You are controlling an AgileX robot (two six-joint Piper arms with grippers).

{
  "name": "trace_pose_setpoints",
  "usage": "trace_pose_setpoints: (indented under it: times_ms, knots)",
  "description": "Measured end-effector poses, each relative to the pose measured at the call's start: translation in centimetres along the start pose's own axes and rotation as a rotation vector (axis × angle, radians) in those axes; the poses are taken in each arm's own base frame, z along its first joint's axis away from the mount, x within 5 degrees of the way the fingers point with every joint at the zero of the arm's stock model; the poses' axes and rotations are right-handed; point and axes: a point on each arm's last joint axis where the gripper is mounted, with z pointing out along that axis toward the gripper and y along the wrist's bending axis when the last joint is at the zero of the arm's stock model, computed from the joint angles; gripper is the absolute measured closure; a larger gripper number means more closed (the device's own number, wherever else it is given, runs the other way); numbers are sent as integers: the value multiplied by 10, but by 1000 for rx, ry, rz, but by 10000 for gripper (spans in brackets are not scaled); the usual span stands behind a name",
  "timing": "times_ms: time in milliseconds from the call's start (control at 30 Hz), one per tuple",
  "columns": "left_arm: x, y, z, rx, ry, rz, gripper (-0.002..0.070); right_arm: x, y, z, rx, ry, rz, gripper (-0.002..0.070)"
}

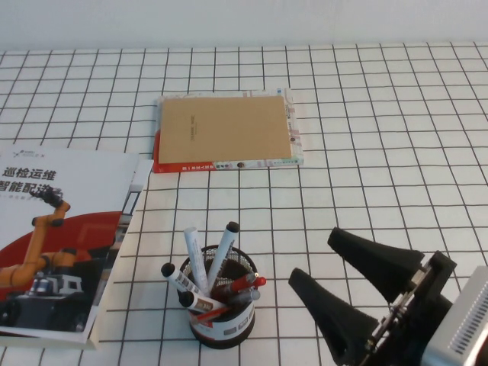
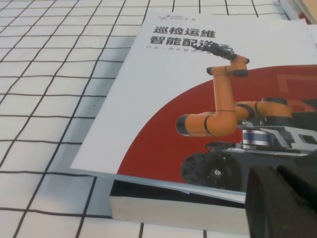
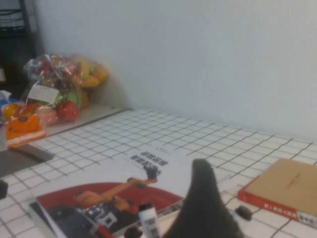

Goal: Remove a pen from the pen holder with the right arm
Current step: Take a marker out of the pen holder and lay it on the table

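**Jaws wide, no pen taken yet**

The pen holder, a black mesh cup, stands on the gridded worktop near the 6 o'clock edge of the high view. Its pens are all inside it: white, black-capped ones lean toward 11 and 12 o'clock, and red ones lie lower against the rim. None has been lifted out.

At about 3 o'clock of the holder sits the right gripper, its jaws spread as wide as they go and holding nothing. The tips point toward 10 o'clock. The nearer one is close beside the cup but apart from it, and neither touches a pen.

By my reading, the approach is partly made and the real work remains: bringing the jaws around one pen, closing on it and drawing it up clear of the rim. The pens are bunched and crossed, so singling one out looks like the tricky part.

At 9 o'clock of the holder lies a brochure with an orange robot arm on its cover, and at 12 o'clock, well apart, a brown-covered book. The left gripper shows only in its own wrist view, hovering over the brochure's near corner — whether it is open or closed cannot be told.
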Motion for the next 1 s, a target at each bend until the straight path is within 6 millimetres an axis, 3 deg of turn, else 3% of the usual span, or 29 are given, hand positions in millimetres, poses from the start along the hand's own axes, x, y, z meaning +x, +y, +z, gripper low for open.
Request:
trace_pose_setpoints:
  times_ms: [233, 567, 1000]
  knots:
    - [0, 0, 0, 0, 0, 0, 678, 23, 1, -12, -53, 106, -5, 240]
    - [0, 0, 0, 0, 0, 0, 678, 74, 11, -9, -162, 337, -33, 240]
    - [0, 0, 0, 0, 0, 0, 678, 68, 18, 17, -164, 277, -4, 245]
